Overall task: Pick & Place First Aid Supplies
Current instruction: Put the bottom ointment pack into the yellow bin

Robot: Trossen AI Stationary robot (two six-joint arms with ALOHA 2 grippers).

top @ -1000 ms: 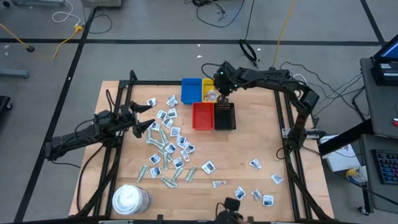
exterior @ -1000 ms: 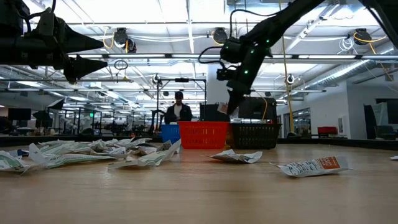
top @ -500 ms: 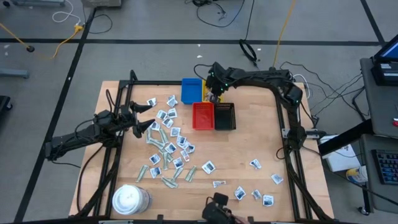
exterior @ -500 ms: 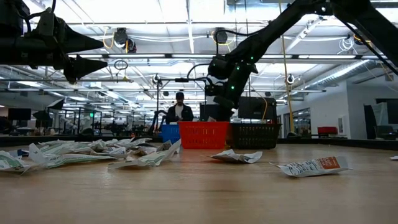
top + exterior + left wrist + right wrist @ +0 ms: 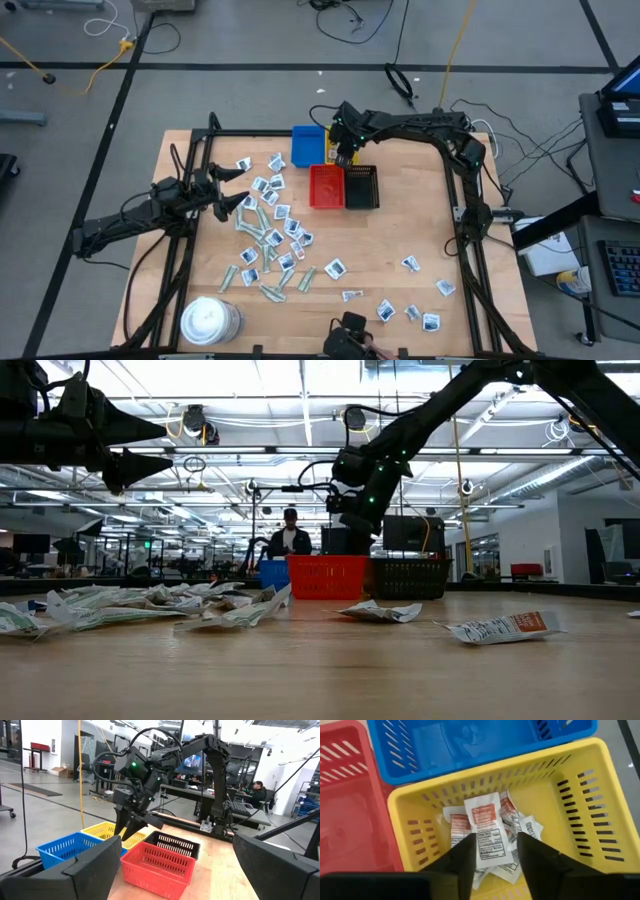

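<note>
Several first aid supplies lie scattered flat on the table's left middle, with more of them near the front right. My right gripper hangs over the yellow tray, fingers apart and slanting down. A white packet with an orange mark shows between the fingers, over other packets on the tray's floor. My left gripper waits open at the table's left, above the pile, with nothing in it. My right gripper stands astride the white packet from above. The packet overlaps one finger in the wrist view and is apart from the other. Whether a finger touches it, or it lies loose on the pile, I cannot tell.
The blue tray, the yellow tray, the red tray and the black tray stand together at the far middle. A round white tub sits at the near left corner. A person shows in the room behind.
My right gripper has gone toward the table's left edge and down, from above the black tray's far edge to above the yellow tray. It has kept nearly still over the last half second.
</note>
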